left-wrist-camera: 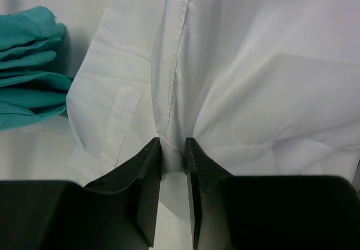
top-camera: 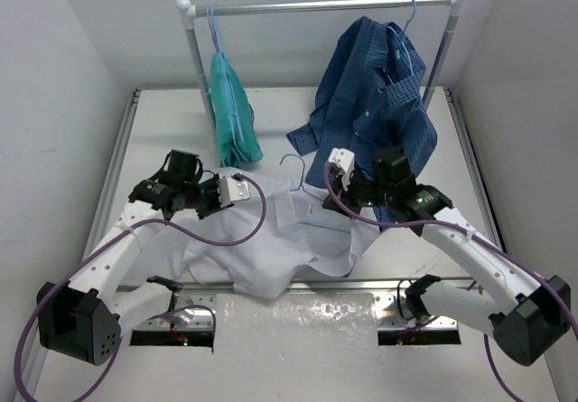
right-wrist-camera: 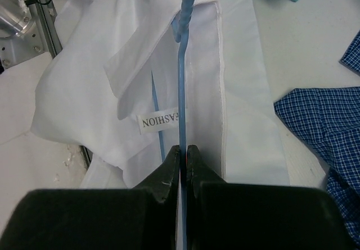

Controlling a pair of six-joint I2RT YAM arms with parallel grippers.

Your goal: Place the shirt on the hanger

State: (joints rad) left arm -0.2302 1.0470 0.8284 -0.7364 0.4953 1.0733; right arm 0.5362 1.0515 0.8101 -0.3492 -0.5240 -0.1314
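Observation:
The white shirt [top-camera: 271, 244] lies crumpled on the table between my arms, collar towards the far side. The pale-blue wire hanger [top-camera: 297, 176] lies on its collar area, hook pointing away. My left gripper [top-camera: 246, 190] is closing on a fold of the shirt [left-wrist-camera: 236, 87] beside a stitched seam; its fingertips [left-wrist-camera: 152, 149] are on either side of the fabric. My right gripper [top-camera: 329, 178] is shut on the hanger wire [right-wrist-camera: 181, 87], which runs straight out from between its fingertips [right-wrist-camera: 171, 155] over the shirt's collar [right-wrist-camera: 197, 64] and neck label [right-wrist-camera: 160, 121]. Another part of the same hanger lies inside the collar.
A clothes rail [top-camera: 316, 6] stands at the back. A teal-green garment [top-camera: 233, 113] hangs on its left and also shows in the left wrist view [left-wrist-camera: 28, 64]. A dark blue checked shirt [top-camera: 375, 90] hangs on its right, trailing onto the table [right-wrist-camera: 318, 121]. White walls enclose both sides.

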